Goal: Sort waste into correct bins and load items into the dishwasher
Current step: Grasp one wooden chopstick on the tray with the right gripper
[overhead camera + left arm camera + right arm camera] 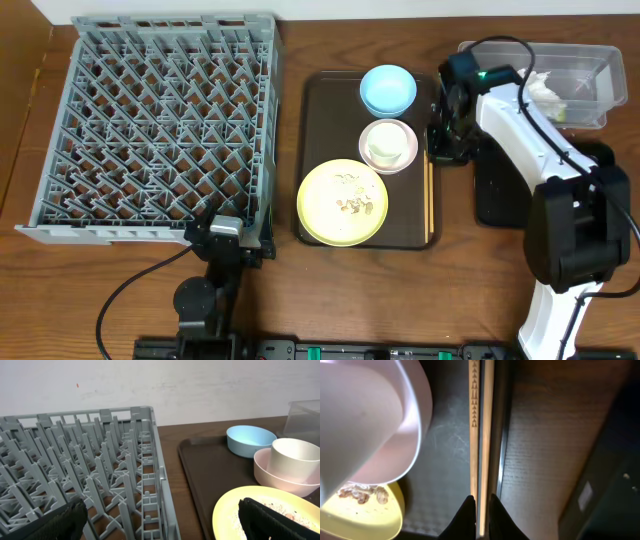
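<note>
The wooden chopsticks point(429, 200) lie along the right rim of the brown tray point(325, 100). My right gripper point(481, 515) is shut and empty above the chopsticks point(481, 420) near one end. On the tray are the light blue bowl point(388, 88), the small light pink bowl point(388, 146) with the pale cup inside it, and the yellow-green plate point(342, 202) with crumbs point(362, 492). The grey dish rack point(160, 120) fills the left. My left gripper point(165, 520) stands open and empty at the rack's front right corner.
The clear tub point(590, 60) at the back right holds a crumpled white napkin point(545, 90). The flat black tray point(495, 195) lies on the table right of the brown tray, partly under my right arm. A white wall stands behind the table.
</note>
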`<action>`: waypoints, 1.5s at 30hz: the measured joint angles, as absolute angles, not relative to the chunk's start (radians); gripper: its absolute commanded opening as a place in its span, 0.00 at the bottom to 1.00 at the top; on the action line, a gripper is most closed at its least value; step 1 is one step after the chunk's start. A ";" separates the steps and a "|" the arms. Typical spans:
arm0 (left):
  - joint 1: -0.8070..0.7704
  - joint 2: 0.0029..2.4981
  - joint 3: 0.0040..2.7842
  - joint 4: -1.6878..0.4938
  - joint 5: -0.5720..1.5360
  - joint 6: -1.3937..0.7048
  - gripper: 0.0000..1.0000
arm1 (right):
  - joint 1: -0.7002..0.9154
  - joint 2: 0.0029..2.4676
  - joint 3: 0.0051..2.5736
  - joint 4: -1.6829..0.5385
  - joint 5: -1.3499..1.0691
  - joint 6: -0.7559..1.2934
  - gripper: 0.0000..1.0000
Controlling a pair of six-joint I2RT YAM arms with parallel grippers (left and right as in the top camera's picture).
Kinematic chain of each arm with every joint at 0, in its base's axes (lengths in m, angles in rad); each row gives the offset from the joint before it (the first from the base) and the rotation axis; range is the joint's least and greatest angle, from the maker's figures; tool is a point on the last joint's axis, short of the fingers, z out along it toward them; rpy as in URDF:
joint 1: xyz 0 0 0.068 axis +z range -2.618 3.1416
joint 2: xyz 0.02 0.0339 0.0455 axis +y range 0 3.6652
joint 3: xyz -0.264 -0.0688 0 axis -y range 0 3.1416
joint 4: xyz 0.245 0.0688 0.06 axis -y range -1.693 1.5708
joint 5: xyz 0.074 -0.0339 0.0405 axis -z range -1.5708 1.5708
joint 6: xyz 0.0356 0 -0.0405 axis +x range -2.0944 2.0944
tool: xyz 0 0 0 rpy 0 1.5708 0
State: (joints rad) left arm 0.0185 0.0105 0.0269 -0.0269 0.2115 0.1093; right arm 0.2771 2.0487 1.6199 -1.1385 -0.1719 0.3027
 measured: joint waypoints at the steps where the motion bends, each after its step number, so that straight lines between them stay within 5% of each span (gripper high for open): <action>1: 0.019 0.010 0.027 -0.027 0.212 0.109 0.98 | 0.277 2.049 1.607 -1.127 -0.178 0.303 0.09; 45: 0.019 0.010 0.027 -0.027 0.212 0.109 0.98 | 0.342 2.049 1.411 -0.863 -0.170 0.356 0.15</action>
